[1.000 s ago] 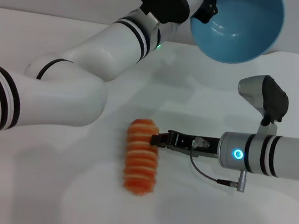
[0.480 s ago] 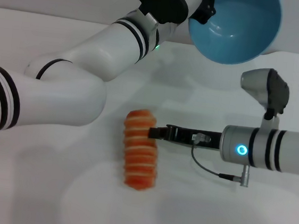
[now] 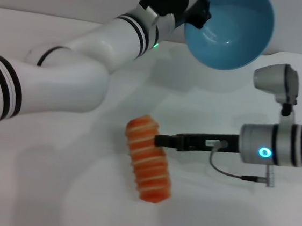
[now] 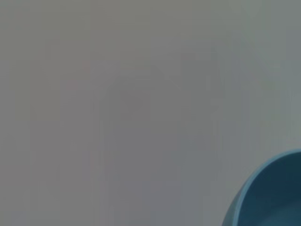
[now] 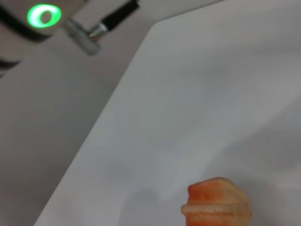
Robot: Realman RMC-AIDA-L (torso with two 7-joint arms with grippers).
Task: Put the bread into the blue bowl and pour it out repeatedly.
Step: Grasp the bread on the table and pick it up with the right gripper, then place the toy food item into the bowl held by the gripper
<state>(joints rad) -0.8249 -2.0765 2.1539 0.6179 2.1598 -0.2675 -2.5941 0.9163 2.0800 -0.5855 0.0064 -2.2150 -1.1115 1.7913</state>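
Observation:
The bread, orange-brown with pale stripes, hangs tilted above the white table, its shadow spread out below it. My right gripper comes in from the right and is shut on the loaf's upper end. In the right wrist view only the end of the bread shows. The blue bowl is held up in the air at the back, tipped with its opening facing me. My left gripper is shut on its rim. A piece of the bowl shows in the left wrist view.
The white table stretches under both arms. My left arm arches across the left half of the scene. A grey cable loops under the right wrist. The left arm's green light shows in the right wrist view.
The bread has risen off the table and tilted, its lower end swinging right. The right arm has drawn back to the right. The bowl has shifted a little to the left.

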